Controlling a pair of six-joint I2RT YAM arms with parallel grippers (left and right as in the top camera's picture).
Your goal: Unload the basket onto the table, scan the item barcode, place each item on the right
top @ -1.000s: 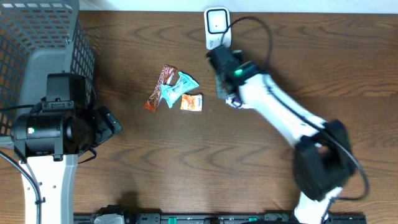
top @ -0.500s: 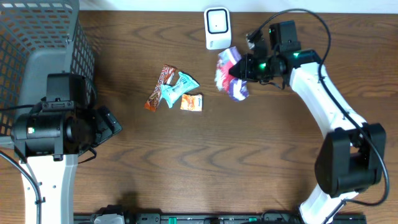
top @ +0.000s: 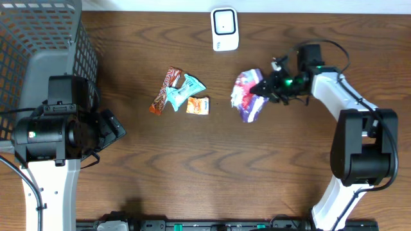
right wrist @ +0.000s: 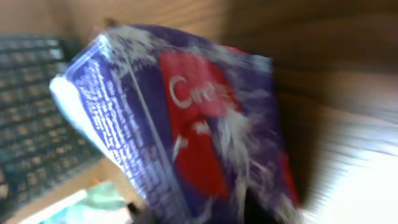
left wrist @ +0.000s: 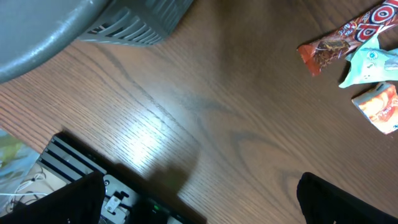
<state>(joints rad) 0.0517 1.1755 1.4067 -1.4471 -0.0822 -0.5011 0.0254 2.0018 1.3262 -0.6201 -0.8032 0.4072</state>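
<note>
Firstly, mesh basket (top: 38, 32): stood at far left.
Left gripper (left wrist: 202, 202): fingers spread wide, empty, beside the basket.
Snack wrappers (top: 180, 93): three, clustered in the middle, none held.
Barcode scanner (top: 225, 29): stood at the far side.
Purple-and-red packet (top: 247, 96): near the scanner, in front of it, slightly to the right.
Right gripper (top: 268, 86): at the packet's edge; holding it.
Progress: scan unconfirmed; wrappers judged still to do.

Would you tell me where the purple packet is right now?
Overhead, the purple packet is right of centre, near the scanner, at the right gripper's tips.
</note>
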